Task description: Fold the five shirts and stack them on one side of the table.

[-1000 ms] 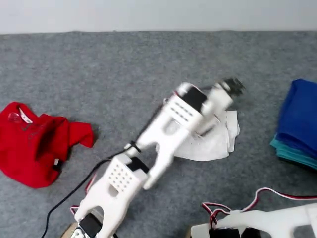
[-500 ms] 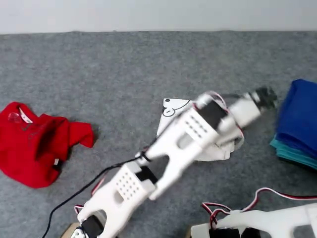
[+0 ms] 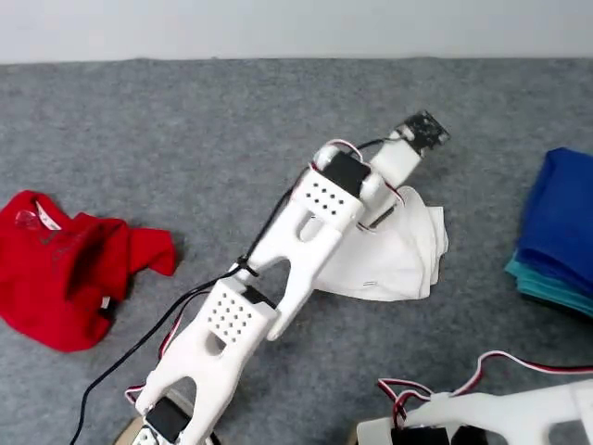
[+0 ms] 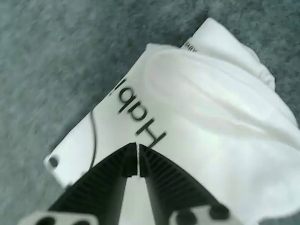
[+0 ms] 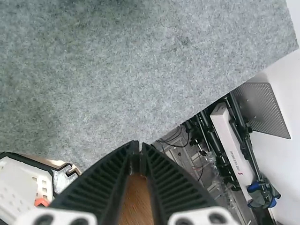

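The left gripper (image 4: 138, 151) is swinging back from the right and hovering over the folded white fabric shirt (image 3: 394, 255) mid-table, jaws pinched together on nothing. Fold's looking done, so it's probably going onto the blue-and-teal folded stack (image 3: 556, 227) at right. Right gripper (image 5: 139, 149) is idling closed, empty.

Grey felt table (image 3: 185, 120), red shirt (image 3: 65, 264), white shirt (image 3: 394, 255), blue stack (image 3: 561, 232)

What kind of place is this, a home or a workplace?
Probably a robotics lab or workshop, not a home: the left arm and right arm stand at a table covered in grey felt, and past its edge there are cables and a perforated metal panel.
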